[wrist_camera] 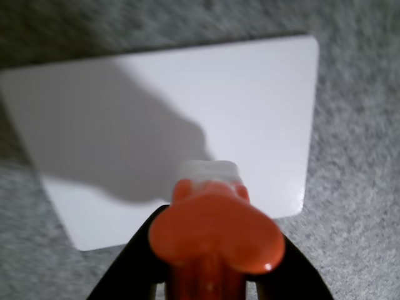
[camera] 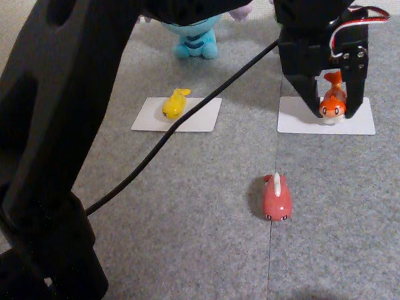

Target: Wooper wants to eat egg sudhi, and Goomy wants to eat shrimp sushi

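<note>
Gripper [camera: 332,111] pinching orange fish [camera: 333,101] between jaws, tail pointing up; white card [camera: 361,123] lying directly beneath, lilac plush [camera: 242,11] sitting well beyond.

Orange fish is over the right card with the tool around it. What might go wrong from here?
The orange fish sits near the back edge of the white card, so it may tip off onto the carpet on release. The tool pinches it by the body; opening unevenly might drag or topple it.
</note>
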{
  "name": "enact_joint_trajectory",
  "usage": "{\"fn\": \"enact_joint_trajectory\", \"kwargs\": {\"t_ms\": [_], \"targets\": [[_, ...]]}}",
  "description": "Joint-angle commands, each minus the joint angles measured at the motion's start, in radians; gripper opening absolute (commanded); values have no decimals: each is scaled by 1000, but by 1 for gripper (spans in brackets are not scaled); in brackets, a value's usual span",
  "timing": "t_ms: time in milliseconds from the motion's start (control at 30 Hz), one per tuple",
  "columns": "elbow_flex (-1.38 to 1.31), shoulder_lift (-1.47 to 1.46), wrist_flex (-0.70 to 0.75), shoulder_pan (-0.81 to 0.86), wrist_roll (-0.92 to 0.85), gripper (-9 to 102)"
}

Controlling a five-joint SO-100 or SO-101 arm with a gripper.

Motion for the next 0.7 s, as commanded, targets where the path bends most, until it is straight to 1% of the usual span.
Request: {"fn": "enact_joint_trajectory", "kwargs": {"t_ms": [0,267,467,667], "targets": [[-58,18,3,-3,8,2],[-58,14,5,-17,9,2],[-58,11,32,-49,9,2],[-54,9,44,-61,12,9]]}}
